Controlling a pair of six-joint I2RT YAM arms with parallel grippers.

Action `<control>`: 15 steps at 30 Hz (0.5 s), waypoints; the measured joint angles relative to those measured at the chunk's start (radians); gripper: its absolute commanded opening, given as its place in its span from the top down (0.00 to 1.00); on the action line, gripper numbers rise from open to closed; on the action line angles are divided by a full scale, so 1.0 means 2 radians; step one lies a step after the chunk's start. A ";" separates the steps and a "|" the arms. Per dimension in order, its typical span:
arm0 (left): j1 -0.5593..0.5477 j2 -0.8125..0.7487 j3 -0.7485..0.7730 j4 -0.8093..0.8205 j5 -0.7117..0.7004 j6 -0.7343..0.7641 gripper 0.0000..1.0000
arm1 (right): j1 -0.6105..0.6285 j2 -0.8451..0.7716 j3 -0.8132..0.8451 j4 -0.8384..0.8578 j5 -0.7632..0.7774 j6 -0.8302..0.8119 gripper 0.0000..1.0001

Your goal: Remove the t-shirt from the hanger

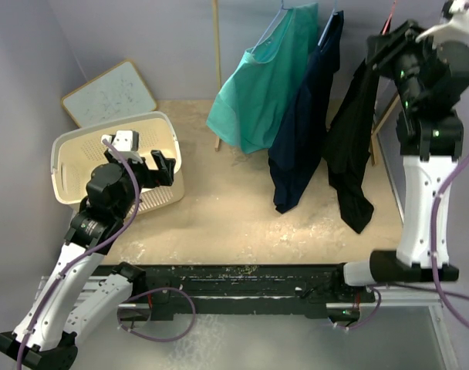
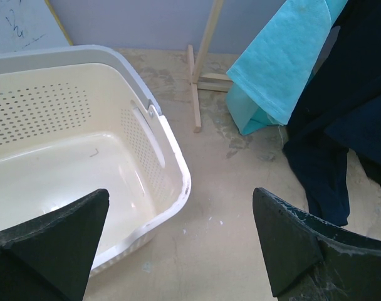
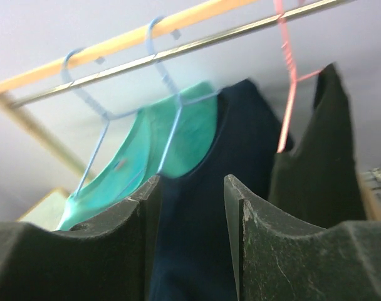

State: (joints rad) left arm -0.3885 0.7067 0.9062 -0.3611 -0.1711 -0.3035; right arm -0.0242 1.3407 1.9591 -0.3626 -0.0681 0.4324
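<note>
While hung on far rail (image 3: 178,47): teal t-shirt (image 1: 265,85), navy t-shirt (image 1: 304,131), black t-shirt (image 1: 350,146) on pink hanger (image 3: 284,75). Right fingers (image 3: 84,251) part-open, raised beside black t-shirt. Left fingers (image 2: 52,251) spread wide over white basket (image 2: 65,55), left.

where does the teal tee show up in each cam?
Top external: teal t-shirt at upper centre, the leftmost garment.
Left wrist: upper right.
Right wrist: left of centre.
Shared landmark: navy t-shirt, immediately to its right in every view.
</note>
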 measured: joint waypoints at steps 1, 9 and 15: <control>0.000 0.000 0.000 0.000 0.000 0.000 0.01 | 0.000 0.031 0.046 -0.018 0.026 -0.004 0.52; 0.000 0.001 0.001 0.000 0.002 0.000 0.01 | 0.000 0.223 0.285 -0.136 0.122 -0.019 0.53; 0.000 0.001 0.001 0.000 0.002 0.000 0.01 | 0.022 0.221 0.227 -0.130 0.109 -0.022 0.53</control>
State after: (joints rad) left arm -0.3885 0.7082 0.9073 -0.3614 -0.1665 -0.3038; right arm 0.0204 1.7832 2.4138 -0.6235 0.1493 0.3882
